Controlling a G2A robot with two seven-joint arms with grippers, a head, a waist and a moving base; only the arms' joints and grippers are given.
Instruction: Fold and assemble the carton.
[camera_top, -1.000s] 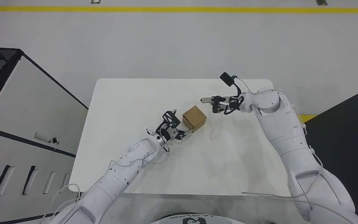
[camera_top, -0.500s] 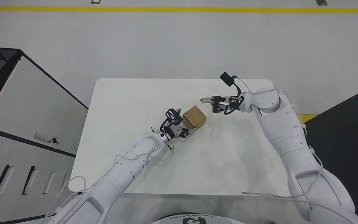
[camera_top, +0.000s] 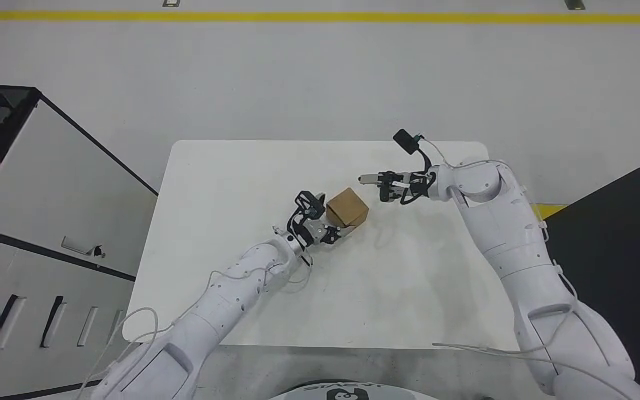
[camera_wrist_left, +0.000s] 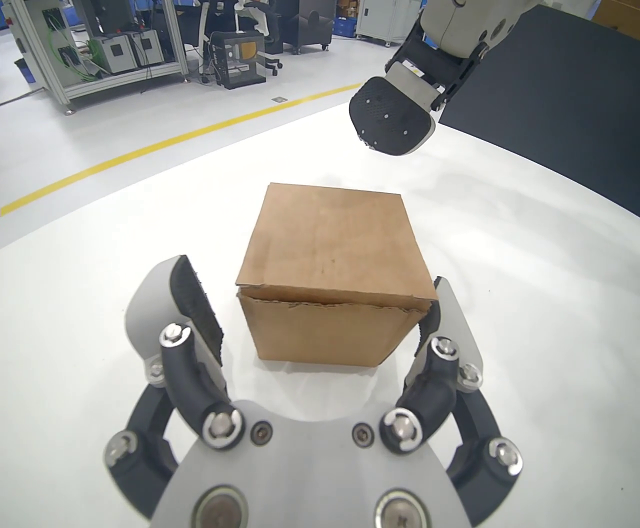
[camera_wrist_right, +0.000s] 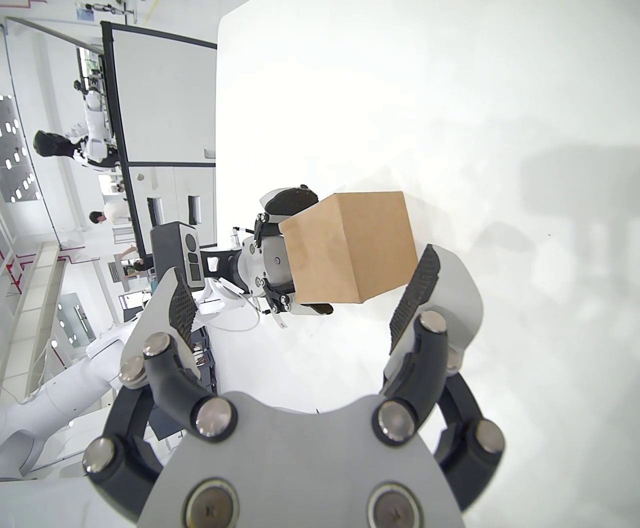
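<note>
A small brown carton (camera_top: 347, 208) stands closed on the white table (camera_top: 220, 190) near its middle; its top flap edge is a little ragged (camera_wrist_left: 332, 272). My left gripper (camera_wrist_left: 320, 305) is open, its fingers on either side of the carton's near end without clearly touching it; it shows in the top view too (camera_top: 322, 228). My right gripper (camera_top: 372, 180) hangs open just beyond the carton's far side, a short gap away. From the right wrist the carton (camera_wrist_right: 350, 247) sits ahead of the open right gripper (camera_wrist_right: 305, 292), with the left gripper behind it.
The table's far edge and right edge lie close behind the right arm. A grey cabinet (camera_top: 55, 190) stands off the table's left side. Bare table surface lies all around the carton.
My left gripper has crept forward toward the carton, bringing its fingers around the near end. The carton and the right arm have stayed put.
</note>
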